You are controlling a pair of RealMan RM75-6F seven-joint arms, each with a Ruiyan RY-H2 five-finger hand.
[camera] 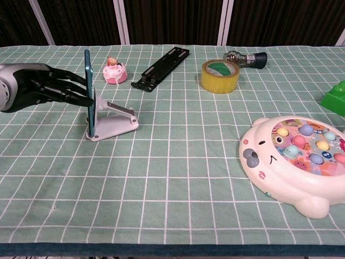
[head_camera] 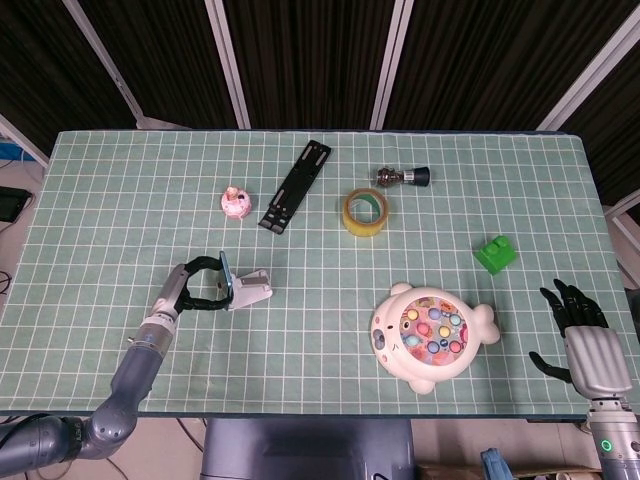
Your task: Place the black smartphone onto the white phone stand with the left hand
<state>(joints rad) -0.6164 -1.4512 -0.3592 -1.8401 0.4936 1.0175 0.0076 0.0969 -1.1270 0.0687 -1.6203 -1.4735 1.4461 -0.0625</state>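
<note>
The black smartphone [camera: 88,73], its rim showing blue, stands on edge in the white phone stand [camera: 116,123] at the table's front left. It is nearly upright, with its lower edge in the stand's lip. My left hand [camera: 38,89] reaches in from the left and holds the phone, fingertips [camera: 81,97] on its face. In the head view the left hand [head_camera: 190,285] curves around the phone [head_camera: 226,277], which sits against the stand [head_camera: 254,290]. My right hand [head_camera: 580,335] hangs over the table's front right corner, fingers spread, holding nothing.
A small pink cake toy [camera: 114,71], a black bracket [camera: 160,67], a yellow tape roll [camera: 220,76] and a bulb-like part [camera: 245,58] lie across the back. A white fishing-game toy [camera: 302,162] sits front right, with a green block [head_camera: 496,253] behind it.
</note>
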